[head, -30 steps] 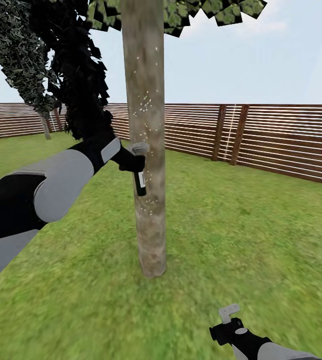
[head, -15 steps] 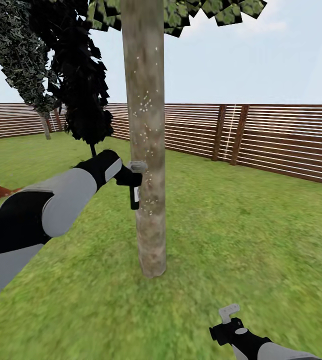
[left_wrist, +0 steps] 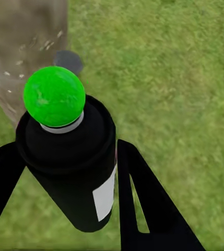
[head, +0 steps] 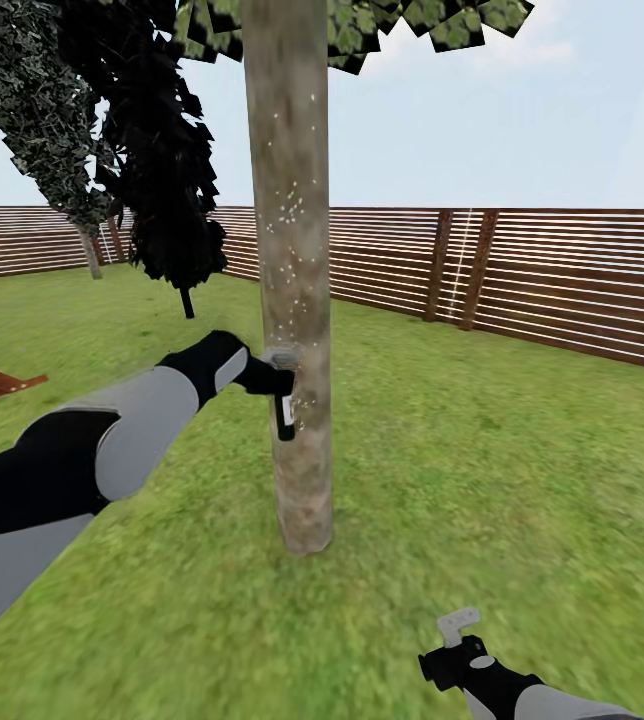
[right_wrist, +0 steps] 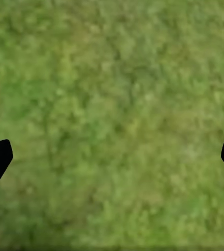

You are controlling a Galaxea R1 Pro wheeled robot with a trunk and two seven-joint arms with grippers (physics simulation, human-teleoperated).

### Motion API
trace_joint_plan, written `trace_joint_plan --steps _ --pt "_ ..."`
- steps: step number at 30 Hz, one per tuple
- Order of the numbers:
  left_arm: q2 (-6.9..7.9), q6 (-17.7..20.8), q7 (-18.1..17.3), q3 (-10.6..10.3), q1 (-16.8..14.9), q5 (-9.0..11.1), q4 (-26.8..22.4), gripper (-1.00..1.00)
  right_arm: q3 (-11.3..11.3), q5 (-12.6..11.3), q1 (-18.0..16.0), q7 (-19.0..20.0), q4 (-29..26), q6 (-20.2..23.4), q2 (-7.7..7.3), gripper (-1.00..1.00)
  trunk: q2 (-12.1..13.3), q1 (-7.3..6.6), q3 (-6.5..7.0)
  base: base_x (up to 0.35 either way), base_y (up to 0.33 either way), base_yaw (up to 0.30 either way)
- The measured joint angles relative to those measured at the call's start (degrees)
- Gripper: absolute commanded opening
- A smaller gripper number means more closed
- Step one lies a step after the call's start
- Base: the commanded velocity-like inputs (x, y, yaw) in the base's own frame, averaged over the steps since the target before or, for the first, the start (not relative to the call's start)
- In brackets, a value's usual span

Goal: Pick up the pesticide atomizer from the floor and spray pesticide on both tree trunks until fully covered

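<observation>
One tree trunk point(head: 292, 300) is getting the treatment right now, and the left gripper point(head: 274, 378) is clamped around the pesticide atomizer point(head: 284, 410), holding it right up against the bark about a third of the way up from the grass. In the left wrist view the black bottle point(left_wrist: 70, 167) sits squeezed between the two dark fingers point(left_wrist: 143, 204), white label facing out, with a bright green ball on top of it (no idea what that marks, maybe a sim indicator). White pesticide specks point(head: 287, 210) dot the upper and middle bark, but the stretch below the bottle down to the base looks pretty bare to me, so I'd say the job on this trunk is only partly done. To do it well I'd keep the nozzle aimed square at the bark, back off a touch so the spray spreads, and sweep slowly down toward the roots, then work around the sides that can't be seen from here. The right gripper point(head: 459, 640) hangs low over the lawn point(head: 482, 470), fingers spread wide and holding nothing. Ground is flat green grass with loads of room around the trunk, a wooden slat fence point(head: 562, 280) well behind, and a dark conifer point(head: 162, 180) off to the left.
</observation>
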Motion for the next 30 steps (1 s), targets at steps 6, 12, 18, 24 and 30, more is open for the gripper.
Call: trace_joint_plan --steps 6,12,18,24,30 --pt "2.48 -1.47 -0.02 0.05 3.96 0.01 -0.03 -1.0 0.0 0.0 0.0 0.0 0.0 0.0 0.01 1.0 0.0 0.0 0.0 0.0 0.0 0.0" --pt "3.97 -9.03 0.05 0.28 8.02 0.18 0.03 -1.0 0.0 0.0 0.0 0.0 0.0 0.0 0.01 1.0 -0.01 0.0 0.01 0.0 0.0 0.0" --pt "9.8 -12.95 0.09 -0.14 11.76 -0.06 0.05 -1.0 0.0 0.0 0.0 0.0 0.0 0.0 -0.03 1.0 0.0 0.0 0.0 0.0 0.0 0.0" --pt "12.42 -14.38 0.16 0.25 12.32 0.16 -0.04 -1.0 0.0 0.0 0.0 0.0 0.0 0.0 -0.02 1.0 -0.01 0.0 0.01 0.0 0.0 0.0" --pt "14.42 -14.46 1.95 0.47 12.34 0.39 0.08 -1.0 0.0 0.0 0.0 0.0 0.0 0.0 -0.02 1.0 -0.01 0.0 0.01 0.0 0.0 0.0"
